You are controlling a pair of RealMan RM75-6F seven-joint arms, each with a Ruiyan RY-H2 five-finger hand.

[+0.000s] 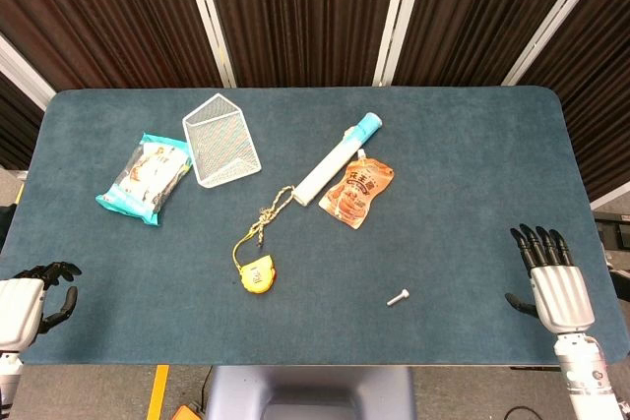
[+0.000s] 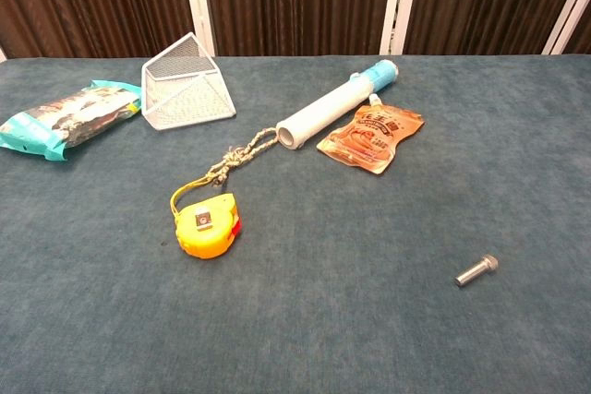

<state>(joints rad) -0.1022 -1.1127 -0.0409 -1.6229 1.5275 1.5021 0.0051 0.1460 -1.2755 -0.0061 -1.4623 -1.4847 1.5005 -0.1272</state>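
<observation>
My left hand (image 1: 37, 294) hovers over the table's near left corner, fingers loosely bent and apart, holding nothing. My right hand (image 1: 553, 278) hovers over the near right edge with its fingers stretched out, also holding nothing. Neither hand shows in the chest view. Nearest the right hand is a small metal bolt (image 1: 398, 296) (image 2: 476, 270). A yellow tape measure (image 1: 256, 273) (image 2: 208, 225) lies near the middle, with a knotted cord (image 1: 274, 209) (image 2: 238, 156) just beyond it.
A white tube with a blue cap (image 1: 338, 158) (image 2: 334, 105) lies diagonally beside an orange pouch (image 1: 358, 192) (image 2: 371, 136). A white wire-mesh basket (image 1: 221, 140) (image 2: 185, 83) lies tipped over at back left, next to a teal snack bag (image 1: 146, 176) (image 2: 69, 117). Blue-green cloth covers the table (image 1: 472, 164).
</observation>
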